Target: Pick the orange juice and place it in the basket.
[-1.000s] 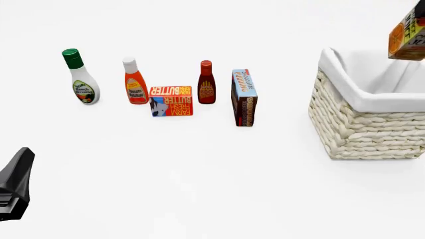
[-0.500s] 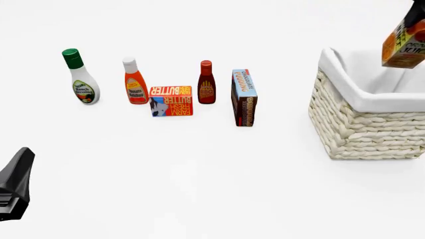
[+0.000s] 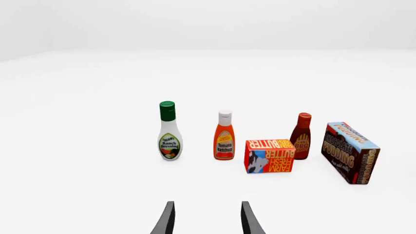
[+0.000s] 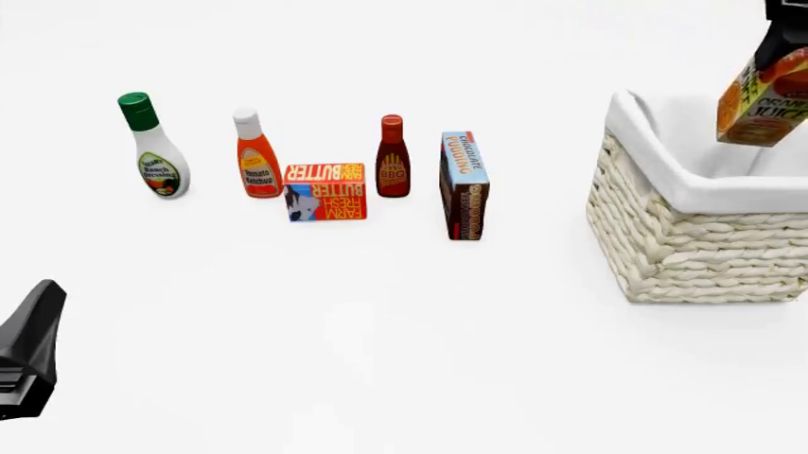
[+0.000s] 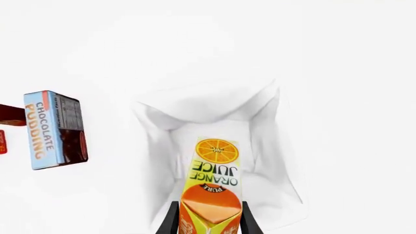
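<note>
The orange juice [image 4: 763,102] carton hangs tilted over the basket [image 4: 707,241] at the right edge of the front view, its lower end above the white lining. My right gripper [image 5: 209,220] is shut on the orange juice [image 5: 212,187], with the basket's lined interior [image 5: 215,117] right below it in the right wrist view. Only a dark bit of that gripper [image 4: 790,24] shows at the front view's top right corner. My left gripper [image 3: 206,220] is open and holds nothing, low at the near left [image 4: 28,350], far from the groceries.
A row of groceries stands at the back left: ranch dressing bottle [image 4: 154,149], orange bottle with white cap [image 4: 256,156], butter box [image 4: 324,191], dark red sauce bottle [image 4: 393,158] and chocolate pudding box [image 4: 464,184]. The pudding box [image 5: 55,129] lies beside the basket.
The right gripper has lowered the orange juice toward the basket and shifted it slightly left. The left gripper has stayed still.
</note>
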Action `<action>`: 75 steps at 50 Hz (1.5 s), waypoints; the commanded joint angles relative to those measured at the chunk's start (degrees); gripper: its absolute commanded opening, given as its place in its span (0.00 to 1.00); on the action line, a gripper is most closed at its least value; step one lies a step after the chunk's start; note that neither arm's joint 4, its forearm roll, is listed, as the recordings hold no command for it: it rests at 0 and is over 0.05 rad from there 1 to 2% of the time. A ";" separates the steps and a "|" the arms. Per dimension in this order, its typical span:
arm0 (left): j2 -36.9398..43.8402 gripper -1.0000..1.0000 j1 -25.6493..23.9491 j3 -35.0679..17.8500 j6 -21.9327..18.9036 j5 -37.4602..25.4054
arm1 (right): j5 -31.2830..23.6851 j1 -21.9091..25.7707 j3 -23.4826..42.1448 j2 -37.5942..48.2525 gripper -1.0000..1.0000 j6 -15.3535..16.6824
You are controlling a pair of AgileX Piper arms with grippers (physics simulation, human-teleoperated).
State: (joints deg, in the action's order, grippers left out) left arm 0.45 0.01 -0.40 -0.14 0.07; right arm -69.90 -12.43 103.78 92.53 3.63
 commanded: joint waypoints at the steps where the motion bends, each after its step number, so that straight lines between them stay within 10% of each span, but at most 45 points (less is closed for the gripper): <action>1: -0.01 1.00 0.00 0.00 0.00 0.00 | 0.00 -0.25 -0.20 0.50 0.00 -1.50; 75: 0.00 1.00 0.00 0.00 0.00 0.00 | 0.00 -0.73 1.93 9.28 0.00 -4.13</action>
State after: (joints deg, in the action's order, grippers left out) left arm 0.44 0.01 -0.40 -0.14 0.07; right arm -69.90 -13.21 104.81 100.80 1.51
